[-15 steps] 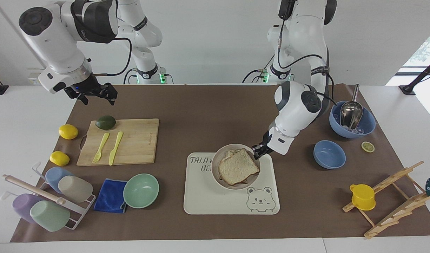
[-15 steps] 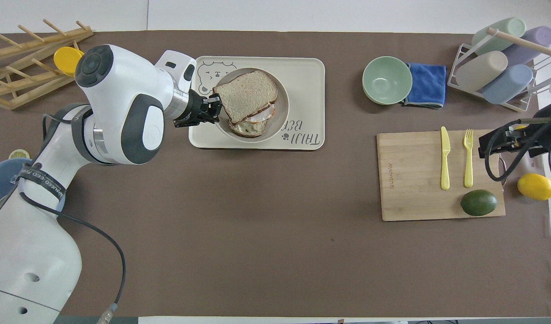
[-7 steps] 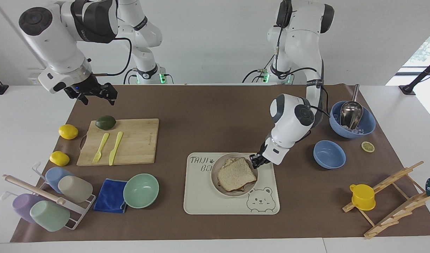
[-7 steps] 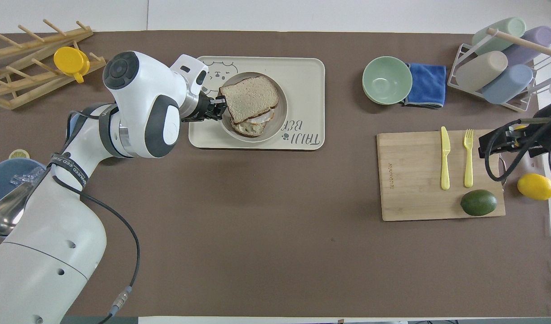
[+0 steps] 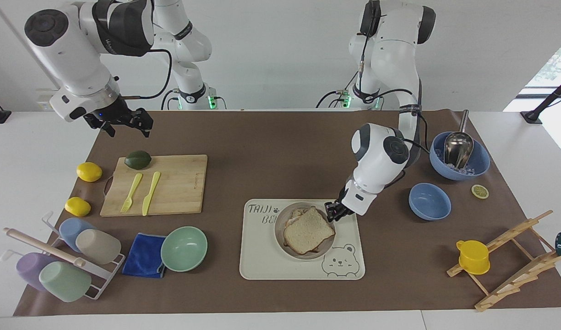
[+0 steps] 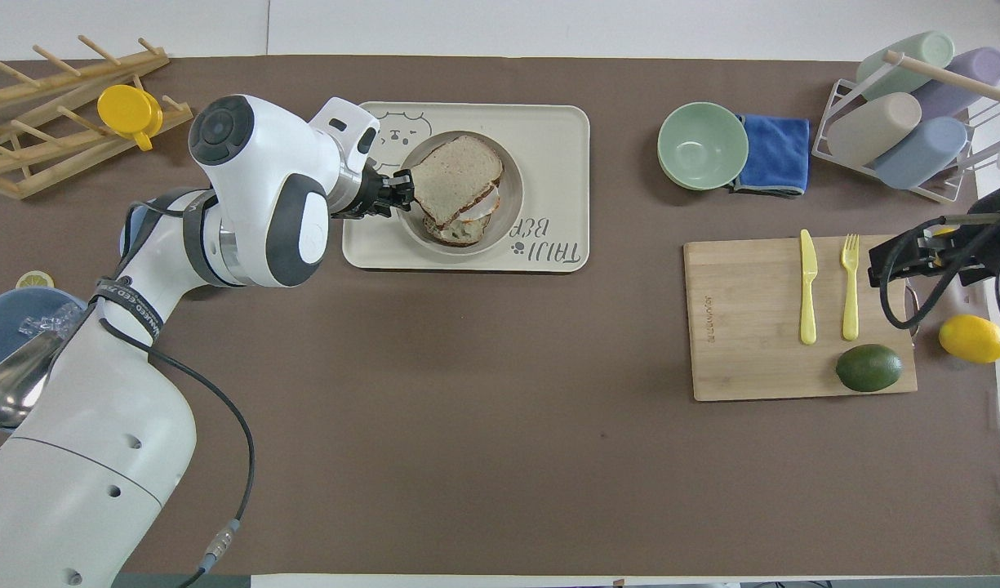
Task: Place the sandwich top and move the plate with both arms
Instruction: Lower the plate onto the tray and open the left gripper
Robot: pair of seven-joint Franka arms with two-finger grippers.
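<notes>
bare mat (image 5: pixel 280 156) nearer the robots than the tray (image 5: pixel 262 256) lies open.

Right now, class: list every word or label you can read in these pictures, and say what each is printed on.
"TAIJI" with "BE..." beneath it: on the cream tray, the second word partly covered by the plate.
Small mark on the cutting board: too small to read.
Lettering on the left arm's black band: too blurred to read.

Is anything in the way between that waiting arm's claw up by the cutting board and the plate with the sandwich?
Nothing tall. The right gripper hangs over the table's edge near the cutting board; between it and the plate lie the cutting board with the knife and fork, then bare brown mat. The left gripper is at the plate's other edge, not in that path.
</notes>
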